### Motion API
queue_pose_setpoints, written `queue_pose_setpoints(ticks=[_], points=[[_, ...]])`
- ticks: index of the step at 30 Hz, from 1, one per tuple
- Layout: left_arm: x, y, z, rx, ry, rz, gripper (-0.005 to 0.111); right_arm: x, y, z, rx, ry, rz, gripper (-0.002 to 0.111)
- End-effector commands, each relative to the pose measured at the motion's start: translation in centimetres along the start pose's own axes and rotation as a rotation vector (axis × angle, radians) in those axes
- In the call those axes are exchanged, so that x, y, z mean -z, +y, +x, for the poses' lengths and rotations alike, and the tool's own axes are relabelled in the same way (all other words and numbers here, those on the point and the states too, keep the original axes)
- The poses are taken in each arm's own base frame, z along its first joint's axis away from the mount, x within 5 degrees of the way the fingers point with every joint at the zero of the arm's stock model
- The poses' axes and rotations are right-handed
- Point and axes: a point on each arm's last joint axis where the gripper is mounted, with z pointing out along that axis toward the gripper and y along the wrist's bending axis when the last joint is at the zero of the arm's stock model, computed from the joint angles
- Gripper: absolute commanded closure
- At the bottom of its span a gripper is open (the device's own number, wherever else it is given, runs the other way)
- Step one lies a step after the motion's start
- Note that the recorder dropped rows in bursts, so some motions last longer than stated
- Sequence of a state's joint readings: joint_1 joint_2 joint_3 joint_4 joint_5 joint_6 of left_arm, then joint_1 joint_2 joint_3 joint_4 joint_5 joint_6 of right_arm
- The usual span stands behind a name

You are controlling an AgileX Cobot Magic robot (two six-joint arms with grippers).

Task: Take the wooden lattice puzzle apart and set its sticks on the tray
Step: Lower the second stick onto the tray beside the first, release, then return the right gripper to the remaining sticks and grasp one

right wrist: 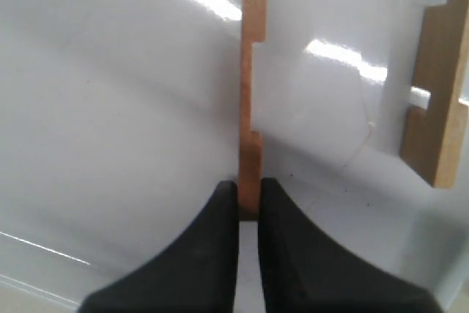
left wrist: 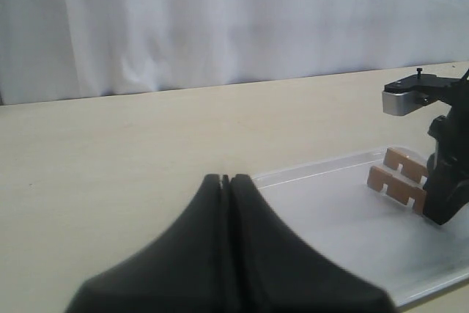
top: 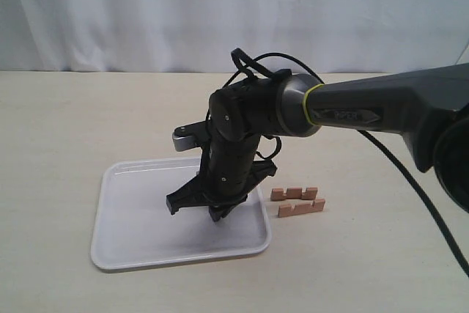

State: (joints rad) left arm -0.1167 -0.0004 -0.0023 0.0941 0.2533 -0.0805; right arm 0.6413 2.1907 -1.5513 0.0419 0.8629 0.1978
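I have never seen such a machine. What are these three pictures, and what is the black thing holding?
It is a robot with two arms, each ending in a hand. One camera watches from outside; the others sit on each wrist. In the outside picture, the right hand reaches over a white tray on a pale table. The right wrist picture shows that hand pinching a notched wooden stick, and a second stick lying on the tray. Two more sticks lie on the table beside the tray. The left hand is shut and holds nothing.
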Motion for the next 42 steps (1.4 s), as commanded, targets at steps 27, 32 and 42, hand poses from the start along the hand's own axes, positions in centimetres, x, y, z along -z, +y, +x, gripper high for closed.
queue_pose_setpoints(ticks=[27,32,42], points=[[0.0,0.0,0.0,0.004,-0.01,0.0,0.107,11.2,-1.7,1.6,0.159,-0.039,0.137,0.062],[0.0,0.0,0.0,0.004,-0.01,0.0,0.107,12.1,-3.4,2.2,0.132,-0.006,0.155,0.062],[0.0,0.0,0.0,0.004,-0.01,0.0,0.107,12.2,-10.0,6.2,0.035,0.023,0.176,0.062]])
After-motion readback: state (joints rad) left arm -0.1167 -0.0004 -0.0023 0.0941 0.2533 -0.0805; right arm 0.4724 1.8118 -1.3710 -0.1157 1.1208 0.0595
